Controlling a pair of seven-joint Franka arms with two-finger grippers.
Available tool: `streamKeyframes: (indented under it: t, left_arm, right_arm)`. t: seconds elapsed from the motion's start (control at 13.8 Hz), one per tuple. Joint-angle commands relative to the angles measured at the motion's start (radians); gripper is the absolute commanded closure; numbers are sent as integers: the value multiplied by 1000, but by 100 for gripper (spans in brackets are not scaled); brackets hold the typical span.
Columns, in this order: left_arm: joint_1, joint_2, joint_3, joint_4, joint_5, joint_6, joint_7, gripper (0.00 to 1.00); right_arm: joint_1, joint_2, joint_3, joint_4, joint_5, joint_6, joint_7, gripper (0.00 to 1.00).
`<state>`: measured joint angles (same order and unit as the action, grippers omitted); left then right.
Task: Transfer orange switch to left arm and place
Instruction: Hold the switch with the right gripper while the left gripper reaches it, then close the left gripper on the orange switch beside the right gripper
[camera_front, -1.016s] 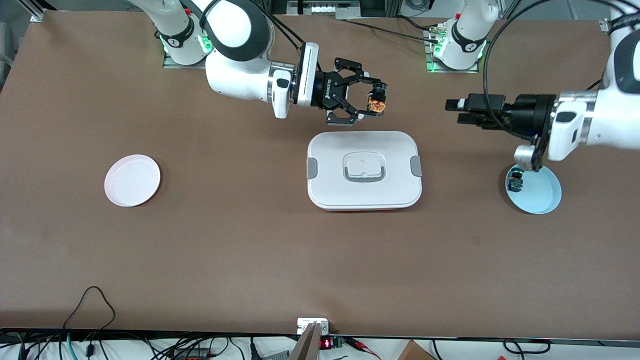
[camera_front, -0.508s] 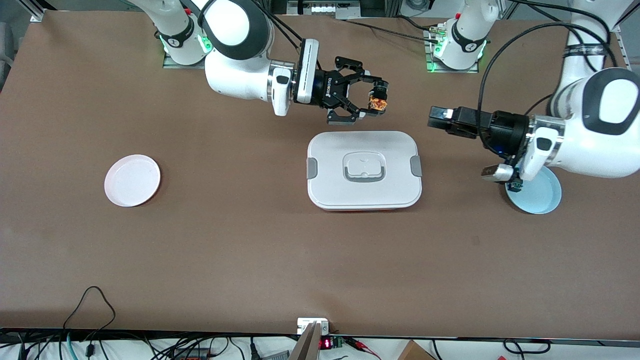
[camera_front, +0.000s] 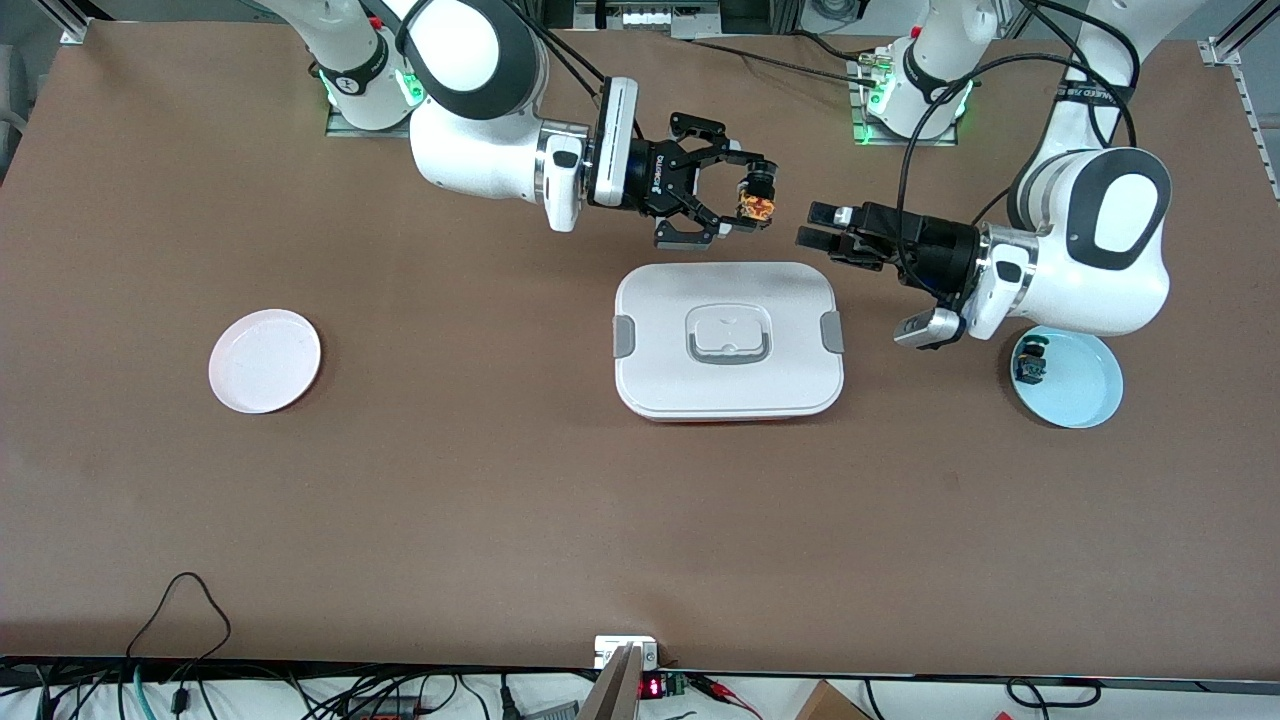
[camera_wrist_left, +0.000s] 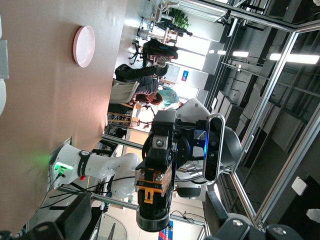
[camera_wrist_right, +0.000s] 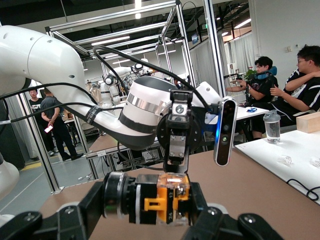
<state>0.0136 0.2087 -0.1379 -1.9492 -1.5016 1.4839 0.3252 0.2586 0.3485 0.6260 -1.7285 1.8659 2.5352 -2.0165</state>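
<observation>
My right gripper (camera_front: 752, 203) is shut on the orange switch (camera_front: 753, 204), a small black part with an orange middle and a metal end. It holds the switch in the air over the table, beside the box's edge on the robots' bases side. In the right wrist view the switch (camera_wrist_right: 160, 202) lies crosswise between the fingers. My left gripper (camera_front: 812, 226) is open and points at the switch from the left arm's end, a short gap away. In the left wrist view the switch (camera_wrist_left: 154, 192) fills the space ahead. The white box (camera_front: 728, 340) sits closed at mid-table.
A pink plate (camera_front: 265, 360) lies toward the right arm's end. A light blue plate (camera_front: 1080, 385) toward the left arm's end holds a small black switch with teal parts (camera_front: 1030, 368). The left arm's elbow hangs over that plate's edge.
The left arm has swung its open gripper from above the blue plate toward the right gripper and the switch. The right arm has stayed almost still.
</observation>
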Motion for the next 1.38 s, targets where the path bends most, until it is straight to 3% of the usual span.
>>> streamKeyframes:
  t: [0.0, 0.29, 0.51, 0.94, 1.31]
  left_arm:
    - [6, -46, -41, -68, -83, 19, 41, 0]
    - [6, -48, -48, -91, -83, 18, 91, 1]
    - [0, -45, -49, -90, -88, 16, 95, 18]
    - [-4, -34, -65, -80, -109, 19, 97, 26]
    - [-3, -31, -81, -79, -111, 22, 103, 56]
  right_arm:
    - [5, 9, 0, 18, 22, -1, -31, 100]
    - [7, 9, 0, 17, 22, 0, -31, 100]
    - [7, 9, 0, 17, 22, 0, -31, 100]
    - [7, 9, 0, 17, 22, 0, -31, 100]
    - [7, 9, 0, 17, 22, 4, -31, 100]
